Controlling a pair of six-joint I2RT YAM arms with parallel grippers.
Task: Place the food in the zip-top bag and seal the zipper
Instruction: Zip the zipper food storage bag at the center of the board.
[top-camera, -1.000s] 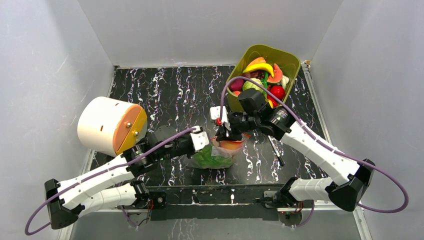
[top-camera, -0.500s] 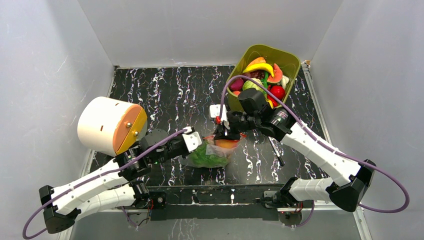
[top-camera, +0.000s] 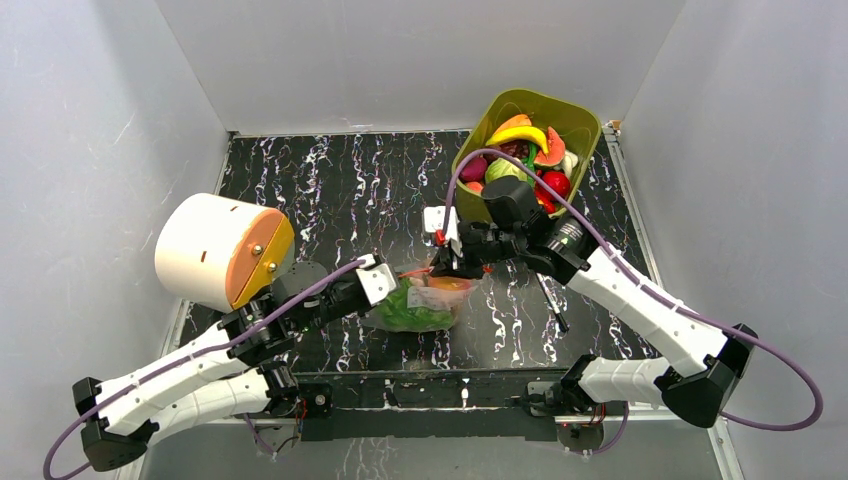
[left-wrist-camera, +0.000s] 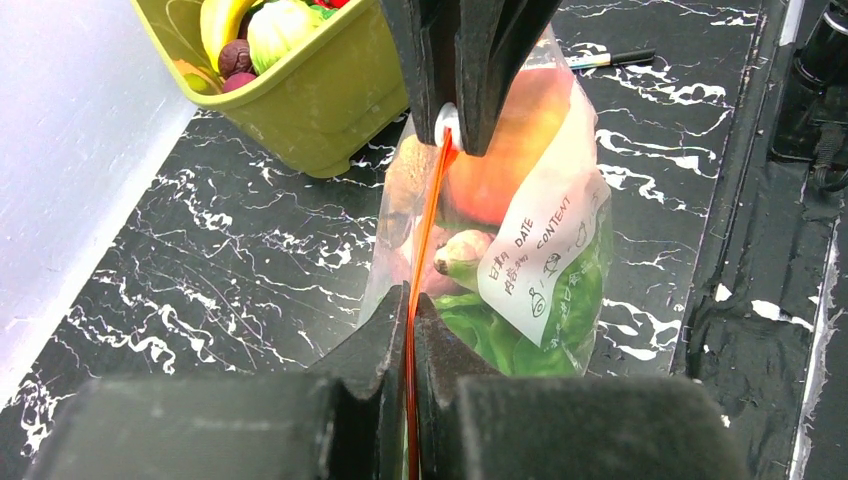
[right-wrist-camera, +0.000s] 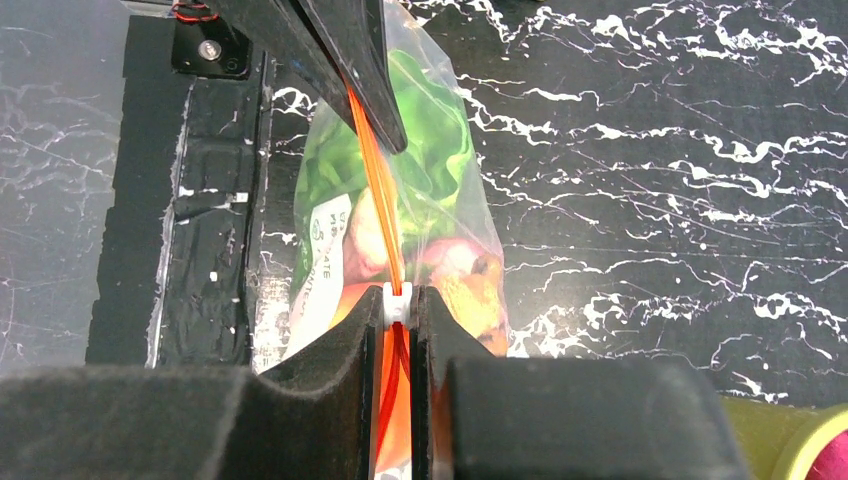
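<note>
Top external view: the zip-top bag (top-camera: 420, 305) lies near the middle of the bench (top-camera: 330, 180), its mouth strung between the left claw (top-camera: 393, 277) and the right claw (top-camera: 440, 268); the olive tub (top-camera: 575, 115) of spare toys stands behind the right arm

Left wrist view: the left claw is clenched on the near end of the zipper (left-wrist-camera: 425, 220), and the orange strip runs taut to the white slider (left-wrist-camera: 445, 122), which the right claw pinches; a green lettuce (left-wrist-camera: 500, 340) and an orange pepper (left-wrist-camera: 500, 160) bulge the film below, beside a paper label (left-wrist-camera: 540, 250); whether the bag's belly rests on the bench or hangs I cannot tell

Right wrist view: the slider sits squarely between the right claw's closed fingers, with the left claw gripping the strip further along; whether the stretch between them is already pressed shut is unclear

Handling, as I judge it: the film is thin, crinkly and slick, so a pinch there would likely slide or pucker; the toys look light, yet they drag the mouth down; the strip is the only stiff part, so one claw belongs on its end as an anchor and the other across the slider's flat sides; pull in line with the strip, gently, since a sideways tug could pop the slider off or tear the film
</note>
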